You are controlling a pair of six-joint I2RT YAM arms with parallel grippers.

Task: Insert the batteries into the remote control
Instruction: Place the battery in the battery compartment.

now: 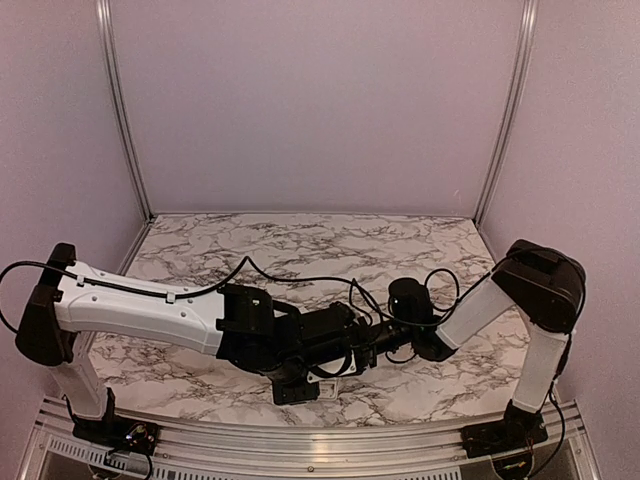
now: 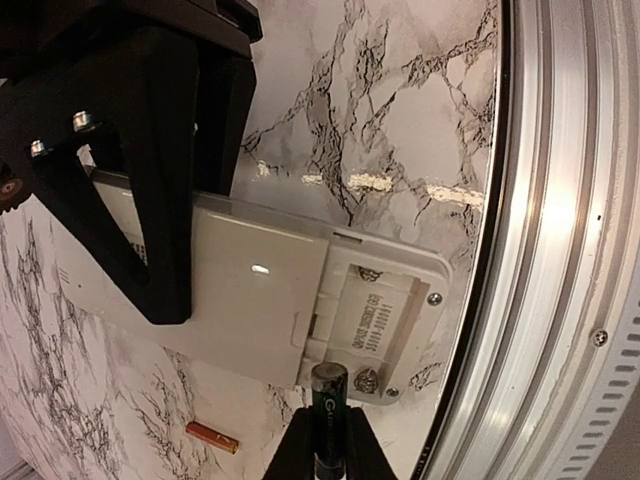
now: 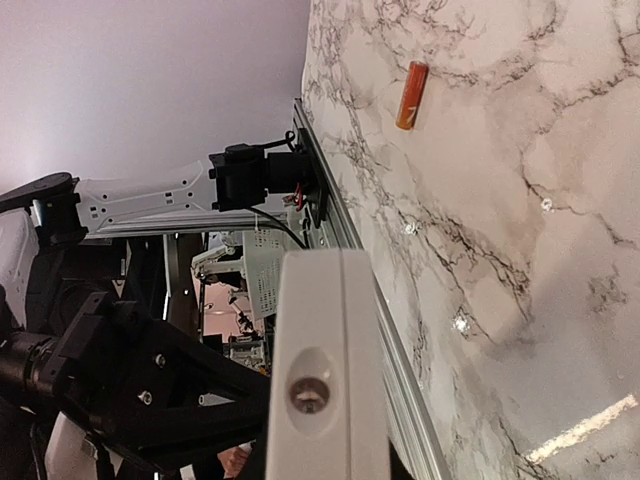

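Observation:
In the left wrist view my left gripper (image 2: pixel 330 428) is shut on the dark battery (image 2: pixel 329 400). The battery's tip sits just at the edge of the remote control's (image 2: pixel 255 300) open battery compartment (image 2: pixel 378 318). The white remote is turned back side up, and my right gripper's black fingers (image 2: pixel 165 220) hold its far end. In the right wrist view my right gripper (image 3: pixel 322 458) is shut on the remote (image 3: pixel 325 330), seen end-on. The orange-red battery (image 2: pixel 211 437) lies loose on the marble table, and it also shows in the right wrist view (image 3: pixel 411 82).
The marble table (image 2: pixel 400 100) ends at an aluminium rail (image 2: pixel 560 250) close beside the remote. In the top view both arms (image 1: pixel 300 340) meet low over the table's front middle, with cables (image 1: pixel 300 280) looping behind them. Purple walls enclose the table.

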